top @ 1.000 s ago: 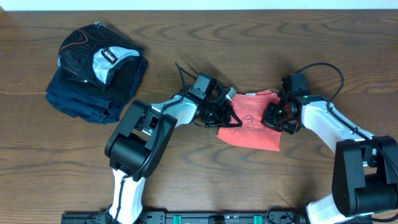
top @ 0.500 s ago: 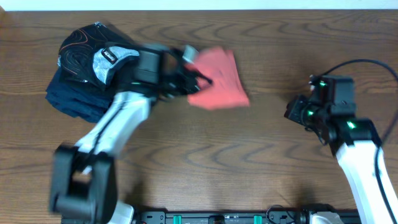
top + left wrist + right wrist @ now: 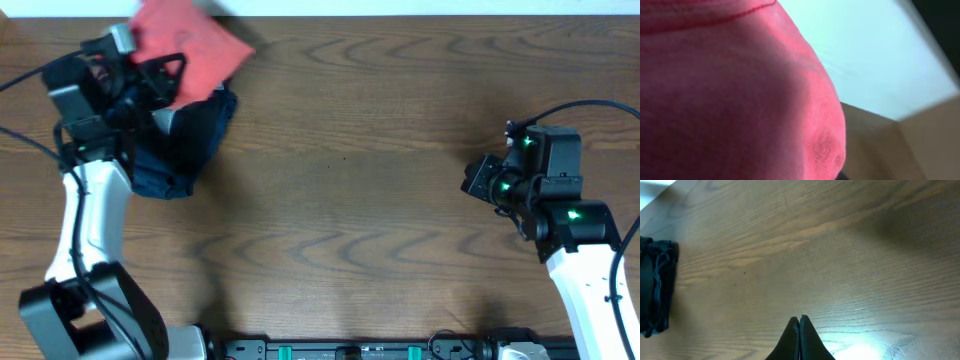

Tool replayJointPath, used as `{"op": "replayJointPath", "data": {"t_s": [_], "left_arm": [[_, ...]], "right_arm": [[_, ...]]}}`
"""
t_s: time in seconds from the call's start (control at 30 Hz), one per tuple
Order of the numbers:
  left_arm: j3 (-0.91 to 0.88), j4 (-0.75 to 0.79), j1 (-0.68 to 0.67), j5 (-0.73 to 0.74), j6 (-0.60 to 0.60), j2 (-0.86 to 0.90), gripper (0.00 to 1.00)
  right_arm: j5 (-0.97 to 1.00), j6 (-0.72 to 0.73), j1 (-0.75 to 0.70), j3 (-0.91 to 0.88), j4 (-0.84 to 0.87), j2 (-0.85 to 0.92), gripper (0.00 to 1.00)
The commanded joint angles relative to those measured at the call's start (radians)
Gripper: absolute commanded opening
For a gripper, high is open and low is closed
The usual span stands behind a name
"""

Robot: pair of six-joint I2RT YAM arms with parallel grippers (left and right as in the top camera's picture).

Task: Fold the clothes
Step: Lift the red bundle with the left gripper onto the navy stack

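Note:
The clothes (image 3: 188, 42), a coral-red T-shirt folded into a small packet, hang at the far left back of the table, lifted above the dark garment pile. My left gripper (image 3: 160, 72) is shut on their lower edge. In the left wrist view the red fabric (image 3: 725, 100) fills most of the frame and hides the fingers. My right gripper (image 3: 470, 183) is far off at the right, above bare wood. It is shut with nothing in it, its fingertips pressed together (image 3: 799, 318).
A pile of navy and black folded garments (image 3: 185, 140) lies at the back left, under the held shirt; its edge shows at the left of the right wrist view (image 3: 655, 285). The wooden table (image 3: 350, 180) spans the view; its back edge meets a pale strip (image 3: 420, 6).
My left arm has swung the folded red shirt from the table's middle to the far left, above the dark pile. My right arm has lifted off and drawn back to the right.

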Motion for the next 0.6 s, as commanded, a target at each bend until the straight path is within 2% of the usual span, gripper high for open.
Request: {"op": "replayJointPath", "data": {"t_s": [0.0,0.17,0.23,0.27,0.3,0.37,0.43,0.47,0.57], "left_arm": [[0.018,0.009,0.033,-0.087,0.032,0.063,0.06],[0.018,-0.048,0.074,-0.125,0.031,0.197,0.06],[0.018,-0.099,0.093,-0.189,0.032,0.231,0.06],[0.018,-0.125,0.105,-0.23,0.032,0.241,0.09],[0.018,-0.135,0.111,-0.249,0.032,0.244,0.17],[0.018,-0.141,0.127,-0.254,0.032,0.243,0.51],[0.018,-0.141,0.14,-0.199,0.031,0.23,0.71],[0.018,-0.142,0.146,-0.162,0.031,0.222,0.8],[0.018,-0.164,0.174,-0.066,0.031,0.181,0.9]], "right_arm": [[0.005,-0.014,-0.003,0.005,-0.012,0.016,0.01],[0.006,-0.015,-0.003,0.005,-0.034,0.017,0.01],[0.006,-0.015,-0.003,0.005,-0.04,0.017,0.01],[0.006,-0.015,-0.003,0.005,-0.047,0.017,0.01],[0.006,-0.016,-0.003,0.005,-0.053,0.017,0.01],[0.006,-0.021,-0.003,0.005,-0.063,0.017,0.01],[0.006,-0.039,-0.003,0.005,-0.067,0.017,0.01],[0.006,-0.043,-0.003,0.005,-0.068,0.017,0.01],[0.006,-0.045,-0.003,0.005,-0.074,0.017,0.01]]}}
